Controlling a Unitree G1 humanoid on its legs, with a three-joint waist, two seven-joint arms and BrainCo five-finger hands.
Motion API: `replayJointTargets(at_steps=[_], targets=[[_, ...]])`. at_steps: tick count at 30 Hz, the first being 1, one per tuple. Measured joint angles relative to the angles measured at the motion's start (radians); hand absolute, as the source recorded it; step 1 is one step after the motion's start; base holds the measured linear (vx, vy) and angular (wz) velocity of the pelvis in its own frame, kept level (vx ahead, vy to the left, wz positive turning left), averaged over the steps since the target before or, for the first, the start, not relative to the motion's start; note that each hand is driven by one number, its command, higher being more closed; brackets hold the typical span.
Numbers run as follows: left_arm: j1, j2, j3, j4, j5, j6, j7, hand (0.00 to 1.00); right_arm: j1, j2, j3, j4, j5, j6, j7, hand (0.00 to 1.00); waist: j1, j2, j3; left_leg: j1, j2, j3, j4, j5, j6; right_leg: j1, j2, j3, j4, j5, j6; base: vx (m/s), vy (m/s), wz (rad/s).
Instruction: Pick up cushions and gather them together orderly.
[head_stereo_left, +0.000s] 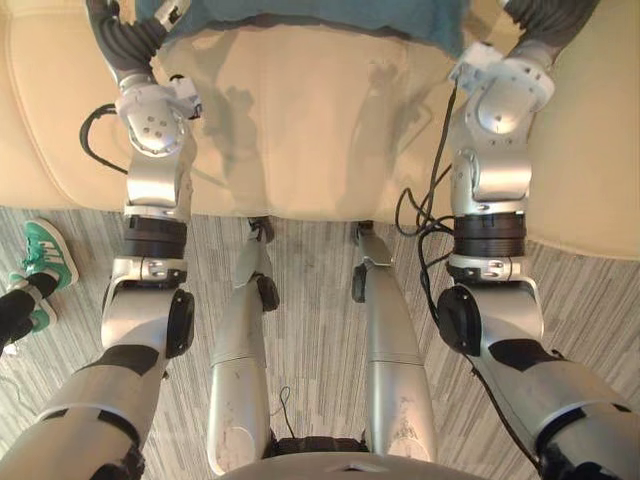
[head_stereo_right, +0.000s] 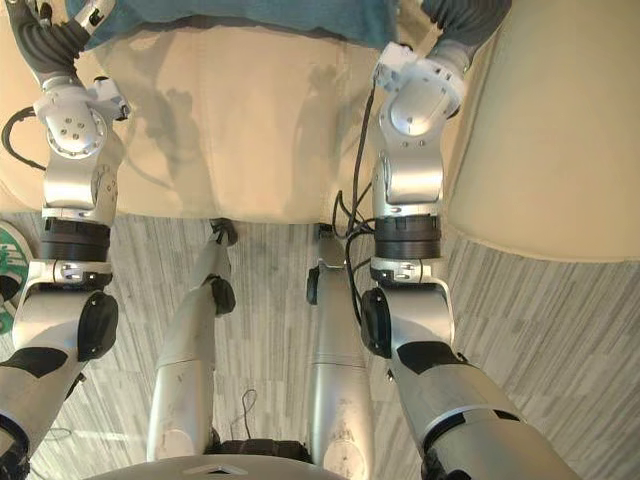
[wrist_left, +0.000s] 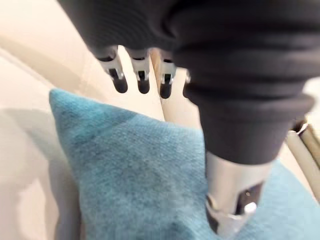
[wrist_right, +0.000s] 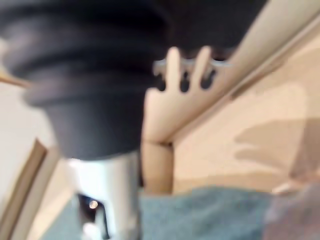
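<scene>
A teal cushion (head_stereo_left: 300, 15) lies at the back of the cream sofa seat (head_stereo_left: 300, 130), between my two raised arms. In the left wrist view my left hand (wrist_left: 142, 75) hovers over one corner of the cushion (wrist_left: 135, 170), fingers straight and thumb close above the cloth. My right hand (wrist_right: 185, 70) is at the cushion's (wrist_right: 210, 215) other side, with its fingers spread straight toward the sofa's backrest. I cannot tell whether either hand touches the cushion.
The sofa's front edge runs across just ahead of my knees, and a cream armrest (head_stereo_right: 560, 130) rises on the right. A person's green shoe (head_stereo_left: 45, 255) stands on the grey striped carpet (head_stereo_left: 310, 260) at the left.
</scene>
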Motion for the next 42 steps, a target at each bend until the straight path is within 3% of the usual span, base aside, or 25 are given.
replayJointTargets(at_steps=[6,10,13,16,19,26,29,36,39,40,41,42], targets=[[0.19,0.045,0.044,-0.112,-0.003,-0.002,-0.018,0.0,0.207,-0.029,0.022,-0.121,-0.002,0.003,0.066,0.0,-0.003,0.0,0.0,0.089,0.018,-0.008,0.068,-0.035,0.007,0.115,0.004,-0.017,0.018,-0.02,-0.002,-0.02,-0.067,-0.01],[0.482,0.043,0.128,-0.243,-0.051,-0.045,-0.063,0.0,0.508,-0.056,0.014,-0.304,-0.005,-0.021,0.13,0.0,-0.004,-0.005,-0.005,0.204,0.034,-0.037,0.144,-0.112,-0.001,0.279,0.004,-0.047,0.016,-0.066,-0.008,0.03,-0.039,0.06],[0.681,-0.008,0.197,-0.246,-0.09,-0.055,-0.124,0.0,0.698,-0.037,0.015,-0.351,-0.022,-0.035,0.195,0.0,0.004,-0.015,-0.015,0.289,0.044,-0.039,0.182,-0.155,-0.001,0.386,0.009,-0.049,-0.002,-0.085,-0.002,0.09,0.004,-0.07],[0.893,-0.102,0.22,-0.236,-0.107,-0.055,-0.185,0.0,0.9,0.042,0.016,-0.35,-0.023,-0.038,0.258,0.0,0.012,-0.032,-0.064,0.382,0.064,-0.044,0.233,-0.211,-0.008,0.513,0.023,-0.052,-0.029,-0.101,0.004,0.11,0.018,-0.11],[1.078,-0.185,0.229,-0.117,-0.105,-0.053,-0.232,0.0,1.121,0.131,0.019,-0.297,-0.051,-0.061,0.318,0.0,0.015,-0.058,-0.181,0.49,0.078,-0.037,0.256,-0.276,-0.009,0.653,0.034,-0.053,-0.087,-0.117,0.007,0.16,0.022,-0.1],[1.185,-0.27,0.236,0.22,-0.084,-0.033,-0.295,0.0,1.231,0.242,0.015,0.105,-0.038,-0.06,0.397,0.0,0.017,-0.087,-0.311,0.665,0.085,0.003,0.229,-0.335,-0.026,0.845,0.039,-0.024,-0.215,-0.101,0.011,0.1,0.048,-0.17],[1.181,-0.309,0.255,0.365,-0.046,-0.02,-0.305,0.0,1.232,0.28,-0.019,0.284,-0.016,-0.055,0.421,0.0,0.014,-0.082,-0.345,0.728,0.086,0.021,0.231,-0.351,-0.03,0.918,0.035,-0.016,-0.259,-0.084,0.027,0.07,0.05,-0.13],[1.146,-0.335,0.284,0.473,-0.006,-0.004,-0.321,0.0,1.201,0.288,-0.075,0.439,0.038,-0.05,0.431,0.0,0.019,-0.065,-0.364,0.772,0.107,0.056,0.288,-0.389,-0.023,0.965,0.043,0.017,-0.269,-0.055,0.044,-0.01,0.047,-0.19],[1.13,-0.338,0.284,0.483,-0.007,-0.003,-0.32,0.0,1.178,0.291,-0.071,0.48,0.038,-0.047,0.431,0.0,0.029,-0.061,-0.362,0.766,0.125,0.096,0.304,-0.392,-0.008,0.946,0.047,0.02,-0.288,0.004,0.056,-0.14,0.047,-0.47],[1.124,-0.347,0.284,0.484,-0.007,-0.002,-0.32,0.0,1.169,0.292,-0.069,0.482,0.038,-0.037,0.432,0.0,0.042,-0.045,-0.361,0.771,0.147,0.136,0.277,-0.376,0.016,0.935,0.042,-0.038,-0.297,0.032,0.042,-0.15,-0.011,-0.48],[1.123,-0.348,0.283,0.485,-0.007,-0.002,-0.319,0.0,1.163,0.292,-0.069,0.483,0.037,-0.034,0.433,0.0,0.045,-0.043,-0.359,0.772,0.149,0.139,0.269,-0.367,0.016,0.917,0.029,-0.095,-0.22,0.001,0.019,-0.23,0.001,-0.43],[1.125,-0.345,0.277,0.483,-0.007,-0.002,-0.318,0.0,1.164,0.292,-0.069,0.485,0.036,-0.032,0.432,0.0,0.041,-0.049,-0.364,0.774,0.15,0.147,0.254,-0.349,0.021,0.891,0.0,-0.158,-0.076,-0.068,0.005,-0.24,-0.042,-0.16]])
